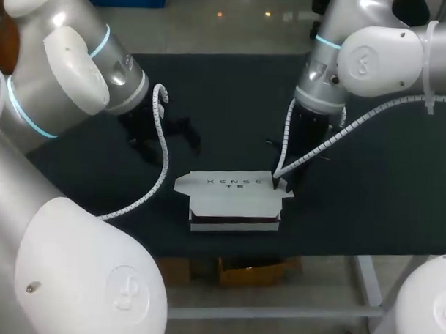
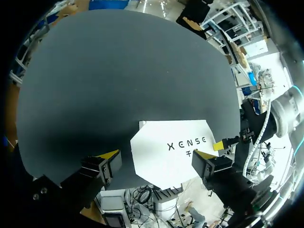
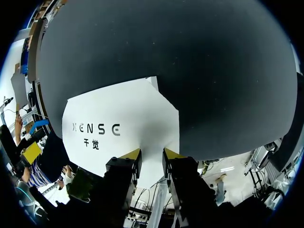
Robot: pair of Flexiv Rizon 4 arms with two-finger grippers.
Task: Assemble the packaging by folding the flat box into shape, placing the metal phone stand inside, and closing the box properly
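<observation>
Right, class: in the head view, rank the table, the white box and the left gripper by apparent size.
1. table
2. white box
3. left gripper, partly hidden by its arm, so least sure

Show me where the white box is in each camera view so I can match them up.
Head view: the white box lies near the table's front edge, mid-picture, its right end at the right gripper.
Left wrist view: ahead of the open left gripper, apart from it.
Right wrist view: just ahead of the right gripper, lid facing the camera.
Shared landmark: the dark lettering on the box's lid, seen in all three.
</observation>
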